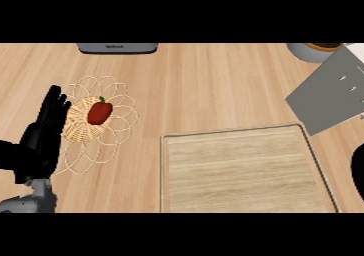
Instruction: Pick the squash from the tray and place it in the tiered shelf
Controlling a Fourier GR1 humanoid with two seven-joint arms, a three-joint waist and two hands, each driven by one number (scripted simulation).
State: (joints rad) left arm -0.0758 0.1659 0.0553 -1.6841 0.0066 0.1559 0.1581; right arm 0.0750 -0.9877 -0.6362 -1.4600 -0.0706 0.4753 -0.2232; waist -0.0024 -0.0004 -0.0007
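Note:
The wooden tray (244,137) lies at the lower middle and right of the counter, and nothing shows on its board. No squash is visible anywhere. The grey tiered shelf (336,92) slants in from the upper right edge. My left hand (41,135) rests open at the left edge, fingers pointing up, beside a wire basket. Only a black sliver of my right hand (362,172) shows at the right edge, just past the tray's right rim and below the shelf; whether it holds anything is hidden.
A wire basket (115,132) with a woven centre holds a red pepper (99,113) at the left. A grey appliance (116,48) stands at the far edge, and a grey pot (312,52) at the far right.

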